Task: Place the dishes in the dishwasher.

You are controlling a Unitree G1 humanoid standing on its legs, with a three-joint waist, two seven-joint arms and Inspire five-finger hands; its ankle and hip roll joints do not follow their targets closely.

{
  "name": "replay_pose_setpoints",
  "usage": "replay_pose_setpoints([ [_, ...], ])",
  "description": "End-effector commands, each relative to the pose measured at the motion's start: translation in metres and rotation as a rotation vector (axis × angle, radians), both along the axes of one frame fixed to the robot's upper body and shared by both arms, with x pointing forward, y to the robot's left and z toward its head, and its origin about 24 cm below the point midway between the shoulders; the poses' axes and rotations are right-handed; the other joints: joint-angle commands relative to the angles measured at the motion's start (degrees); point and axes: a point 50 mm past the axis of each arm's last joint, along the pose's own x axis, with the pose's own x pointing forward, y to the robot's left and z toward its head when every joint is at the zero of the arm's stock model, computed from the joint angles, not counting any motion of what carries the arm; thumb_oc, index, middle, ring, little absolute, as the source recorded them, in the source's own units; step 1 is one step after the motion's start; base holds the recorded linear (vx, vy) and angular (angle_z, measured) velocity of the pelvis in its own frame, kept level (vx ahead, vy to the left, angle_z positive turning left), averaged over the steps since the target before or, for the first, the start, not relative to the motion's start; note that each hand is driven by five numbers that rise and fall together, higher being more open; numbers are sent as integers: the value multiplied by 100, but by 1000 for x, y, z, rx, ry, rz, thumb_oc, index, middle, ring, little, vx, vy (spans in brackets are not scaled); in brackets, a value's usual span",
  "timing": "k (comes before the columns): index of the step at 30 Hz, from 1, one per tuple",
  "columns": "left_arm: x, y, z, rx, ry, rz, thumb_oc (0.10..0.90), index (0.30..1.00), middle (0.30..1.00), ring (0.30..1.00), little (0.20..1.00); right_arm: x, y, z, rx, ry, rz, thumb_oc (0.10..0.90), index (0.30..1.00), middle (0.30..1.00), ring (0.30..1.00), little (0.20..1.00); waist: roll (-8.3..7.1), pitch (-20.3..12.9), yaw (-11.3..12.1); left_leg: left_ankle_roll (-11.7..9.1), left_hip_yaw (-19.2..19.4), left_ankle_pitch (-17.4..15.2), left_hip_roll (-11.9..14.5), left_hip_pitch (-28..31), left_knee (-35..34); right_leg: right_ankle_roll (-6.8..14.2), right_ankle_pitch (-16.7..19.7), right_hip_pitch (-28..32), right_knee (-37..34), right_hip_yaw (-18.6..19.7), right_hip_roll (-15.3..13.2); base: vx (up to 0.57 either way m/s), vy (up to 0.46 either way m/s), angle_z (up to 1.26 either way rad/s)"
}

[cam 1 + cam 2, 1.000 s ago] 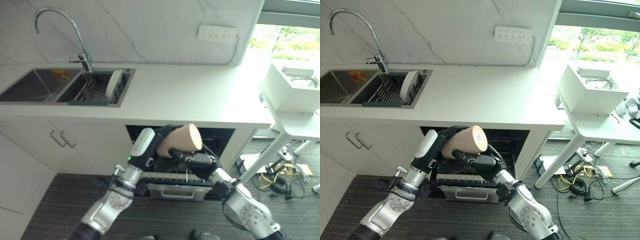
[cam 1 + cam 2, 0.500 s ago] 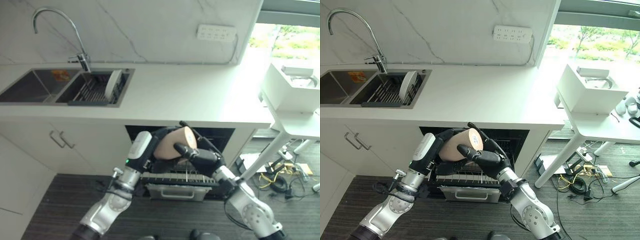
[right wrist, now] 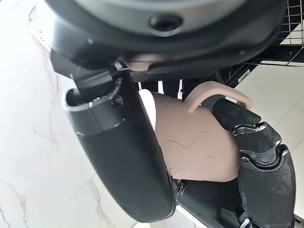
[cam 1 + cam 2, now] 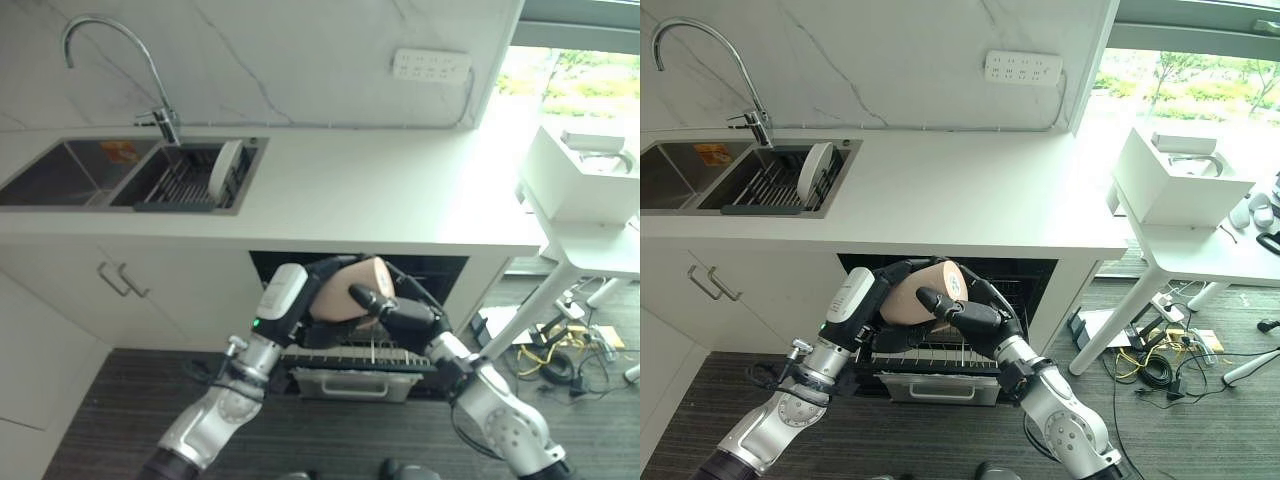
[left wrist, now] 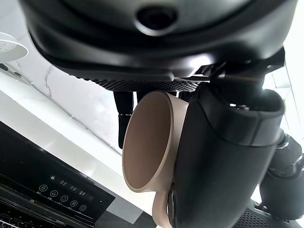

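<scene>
The white countertop (image 4: 400, 190) spans the middle of the frame, with the sink (image 4: 60, 172) at upper left holding a rack (image 4: 185, 180) and a white plate (image 4: 227, 168). Below centre, the open dishwasher (image 4: 445, 272) shows its pulled-out wire rack (image 4: 350, 358). Over it, the left robot hand (image 4: 318, 290) and right robot hand (image 4: 390, 310) both curl round a beige mug (image 4: 345, 292). Since a second ago the mug has come lower and back, nearer the dishwasher's opening.

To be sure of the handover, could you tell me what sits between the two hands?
The beige mug sits between them, gripped by the left hand and right hand above the dishwasher rack, as the right eye view shows.
</scene>
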Motion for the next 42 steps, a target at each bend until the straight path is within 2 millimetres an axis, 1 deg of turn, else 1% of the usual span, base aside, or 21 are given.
replay_pose_setpoints([
  [1, 8, -4, 45, -159, -166, -54, 400, 300, 300, 300, 300, 9, 18, 70, 196, -332, 62, 400, 300, 300, 300, 300, -107, -239, 61, -113, -173, -387, 231, 207, -43, 578, -492, 517, -150, 287, -41, 0, 0, 0],
  [2, 9, -3, 45, -181, -144, -47, 562, 542, 542, 542, 542, 10, 17, 72, 195, -340, 49, 400, 300, 300, 300, 300, -105, -234, 66, -112, -174, -386, 232, 205, -43, 578, -492, 516, -150, 283, -43, -33, 20, 0],
  [3, 11, 4, 39, -251, -90, 4, 800, 900, 900, 900, 900, 11, 12, 73, 189, -352, 16, 400, 300, 300, 300, 300, -105, -230, 85, -116, -184, -384, 229, 201, -43, 575, -495, 519, -150, 275, -46, 0, 0, 0],
  [4, 11, 6, 39, -264, -85, 17, 800, 900, 900, 900, 900, 11, 12, 74, 186, -354, 10, 400, 300, 300, 300, 300, -104, -230, 87, -116, -186, -383, 228, 200, -43, 573, -497, 518, -150, 272, -46, 0, 0, 0],
  [8, 10, 31, 34, -419, -63, 148, 800, 900, 900, 900, 900, 12, -1, 72, 171, -352, -60, 400, 300, 300, 300, 300, -111, -225, 137, -115, -214, -368, 215, 188, -43, 552, -494, 517, -150, 248, -51, 0, 0, 0],
  [9, 8, 44, 33, -500, -62, 206, 800, 900, 900, 900, 900, 13, -7, 70, 170, -349, -91, 400, 300, 300, 300, 300, -119, -216, 159, -116, -218, -361, 220, 181, -43, 541, -494, 518, -150, 230, -56, 0, 0, 0],
  [10, 6, 50, 32, -536, -64, 232, 800, 900, 900, 900, 900, 13, -10, 70, 170, -348, -106, 400, 300, 300, 300, 300, -124, -214, 168, -117, -226, -356, 220, 178, -43, 534, -493, 518, -150, 224, -57, -14, -2, 4],
  [11, 3, 62, 32, -602, -78, 284, 800, 900, 900, 900, 900, 14, -16, 69, 172, -345, -137, 400, 300, 300, 300, 300, -134, -210, 192, -120, -241, -350, 220, 172, -43, 522, -494, 521, -150, 210, -58, -7, -3, 6],
  [13, -2, 77, 33, -677, -102, 339, 800, 900, 900, 900, 900, 14, -23, 68, 177, -342, -166, 400, 300, 300, 300, 300, -141, -204, 197, -124, -255, -341, 221, 170, -43, 511, -495, 528, -150, 194, -58, -2, 0, 6],
  [18, -9, 101, 30, -807, -131, 463, 800, 900, 900, 900, 900, 15, -38, 70, 173, -349, -249, 400, 300, 300, 300, 300, -156, -209, 189, -138, -270, -335, 219, 176, -43, 489, -524, 544, -150, 178, -57, 3, 5, 2],
  [22, -13, 111, 29, -844, -157, 526, 800, 900, 900, 900, 900, 16, -49, 71, 169, -355, -312, 400, 300, 300, 300, 300, -159, -219, 179, -141, -270, -337, 224, 179, -43, 484, -541, 558, -150, 167, -67, 0, 0, 0],
  [26, -14, 118, 27, -834, -166, 567, 800, 900, 900, 900, 900, 16, -58, 71, 167, -357, -367, 400, 300, 300, 300, 300, -162, -219, 158, -140, -262, -343, 220, 194, -43, 483, -549, 572, -150, 166, -74, 0, 0, 0],
  [30, -16, 125, 26, -844, -163, 598, 800, 900, 900, 900, 900, 16, -64, 70, 171, -357, -395, 400, 300, 300, 300, 300, -151, -224, 133, -137, -251, -343, 222, 210, -43, 480, -549, 579, -150, 178, -74, 0, 0, 0],
  [42, -15, 129, 17, -842, -118, 632, 800, 900, 900, 900, 900, 16, -72, 70, 219, -351, -443, 400, 300, 300, 300, 300, -142, -224, 97, -133, -218, -358, 229, 251, -43, 479, -558, 601, -150, 203, -55, 0, 0, 0],
])
